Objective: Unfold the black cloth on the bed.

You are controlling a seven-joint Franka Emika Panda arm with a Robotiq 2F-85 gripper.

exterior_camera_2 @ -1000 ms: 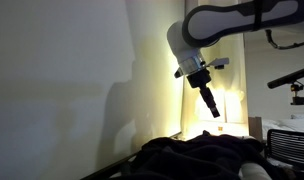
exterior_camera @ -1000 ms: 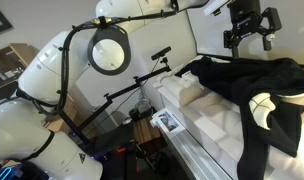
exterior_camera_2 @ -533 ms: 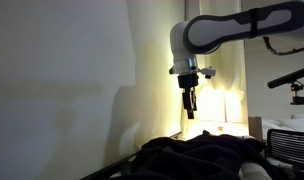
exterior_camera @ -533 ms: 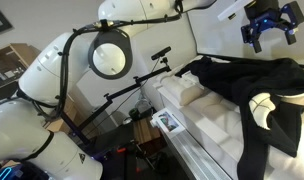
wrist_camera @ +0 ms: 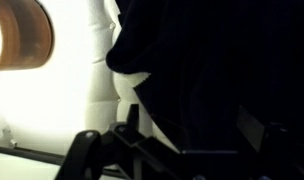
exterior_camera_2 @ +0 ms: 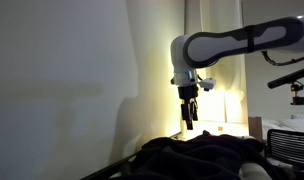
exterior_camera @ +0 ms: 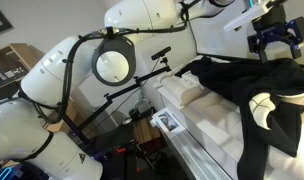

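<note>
Since the last look I have carried the tool (exterior_camera: 275,38) further across the bed (exterior_camera: 207,128) and then down a little. In an exterior view it now hangs near the edge of the frame, above the far part of the black cloth (exterior_camera: 260,88). A second ago the tool (exterior_camera_2: 189,115) was tilted in an exterior view. Now it points more nearly straight down and sits lower, closer to the black cloth (exterior_camera_2: 202,156), with a clear strip of lit wall (exterior_camera_2: 157,90) between its tips and the fabric. Its jaws are spread as wide as before, with nothing between them.

The cloth itself has not shifted. It lies bunched in a heap on the bed, one part hanging over the near side of the mattress and a cream patch (exterior_camera: 260,106) showing. In the wrist view the black cloth (wrist_camera: 222,60) fills most of the picture, with the bed's white padding (wrist_camera: 102,60) beside it. The tool (wrist_camera: 177,150) shows at the bottom edge as dark fingers set well apart.

A black tripod (exterior_camera: 132,92) stands just beside the bed, between the arm's base and the mattress, with a bar reaching toward the mattress edge. A small framed picture (exterior_camera: 168,122) sits below it. The arm (exterior_camera: 52,80) crowds the near side of that view with its white links. A brown round shape (wrist_camera: 22,35) sits in the corner of the wrist view; I cannot tell what it is.
</note>
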